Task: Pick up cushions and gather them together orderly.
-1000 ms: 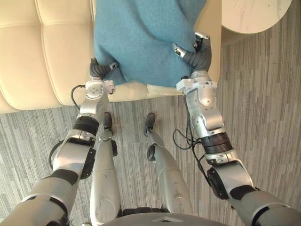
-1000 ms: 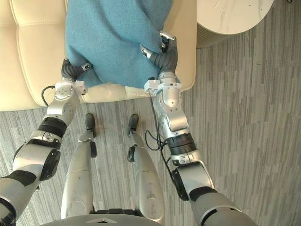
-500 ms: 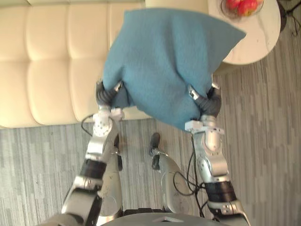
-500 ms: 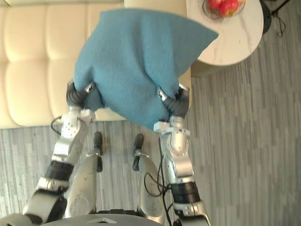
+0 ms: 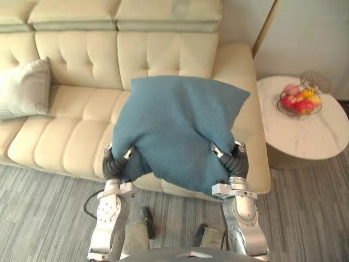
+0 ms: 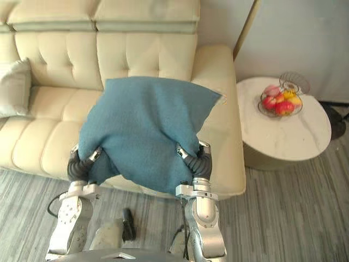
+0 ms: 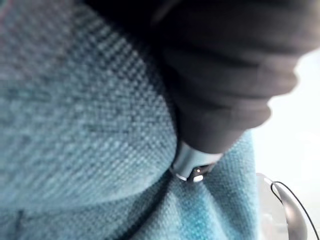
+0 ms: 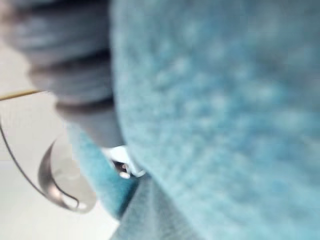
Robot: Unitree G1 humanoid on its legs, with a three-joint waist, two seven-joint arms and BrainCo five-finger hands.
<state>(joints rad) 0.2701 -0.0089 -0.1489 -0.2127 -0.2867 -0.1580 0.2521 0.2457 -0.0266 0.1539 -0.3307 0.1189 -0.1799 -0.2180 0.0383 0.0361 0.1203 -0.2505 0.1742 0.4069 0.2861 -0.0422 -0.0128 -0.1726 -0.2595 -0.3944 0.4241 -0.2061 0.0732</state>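
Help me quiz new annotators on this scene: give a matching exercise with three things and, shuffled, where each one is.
Things:
1. blue cushion
2. white cushion
3. fruit bowl

Places:
A. on the round table
B. gripped by the left hand and right hand, up in front of the sofa
C. on the sofa, far to the robot's left

Pairs: 1-B, 2-C, 3-A

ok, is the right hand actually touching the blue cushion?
Touching. In the left eye view the right hand grips the blue cushion at its lower edge, with its fingers curled over the fabric.
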